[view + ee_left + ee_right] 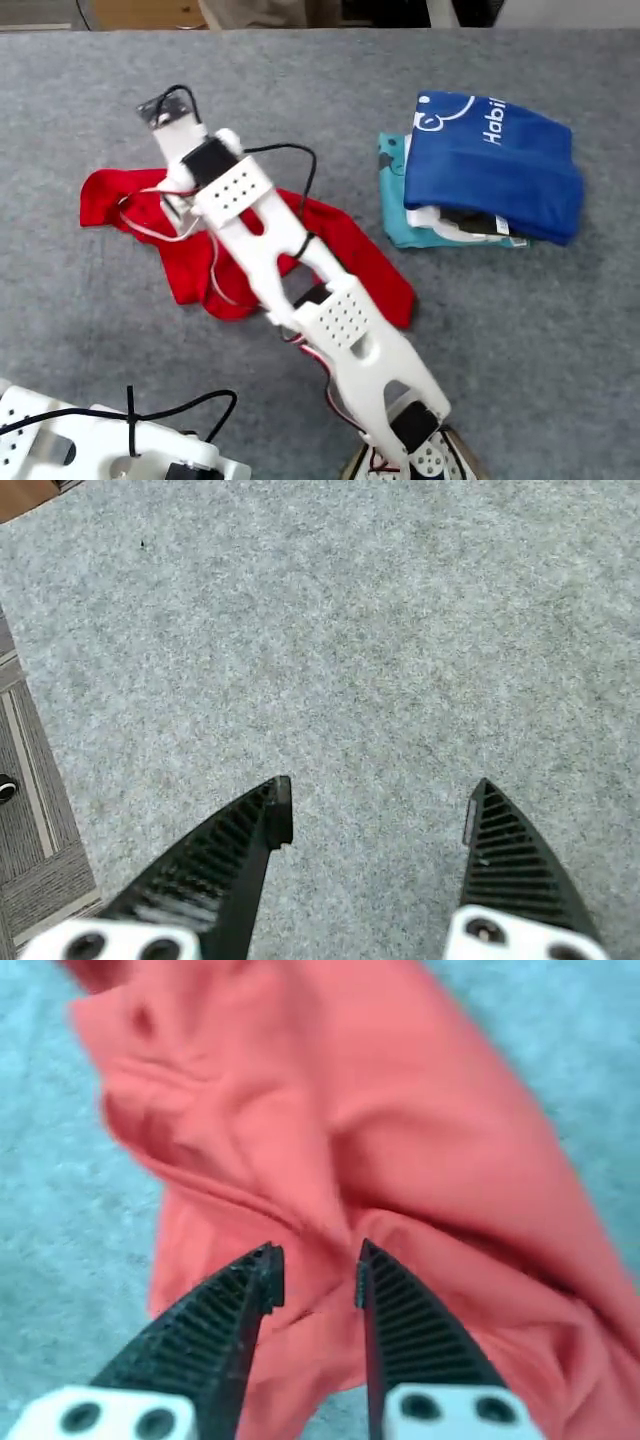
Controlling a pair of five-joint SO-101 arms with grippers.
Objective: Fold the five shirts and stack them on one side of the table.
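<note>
A crumpled red shirt (345, 250) lies left of the table's middle. In the high view the right arm stretches from the near edge across it, with its gripper (175, 198) low over the shirt's left part. In the right wrist view the right gripper (315, 1260) has its jaws part open, and a raised fold of the red shirt (330, 1140) is below and between them. A stack of folded shirts sits at the right, a blue shirt (490, 165) on top and a teal one (395, 205) at the bottom. My left gripper (380, 810) hangs open over bare grey cloth.
The grey table cover (560, 340) spreads in front of the stack and along the far side. Part of the white left arm shows at the near left corner. A floor strip (30, 810) shows past the table edge in the left wrist view.
</note>
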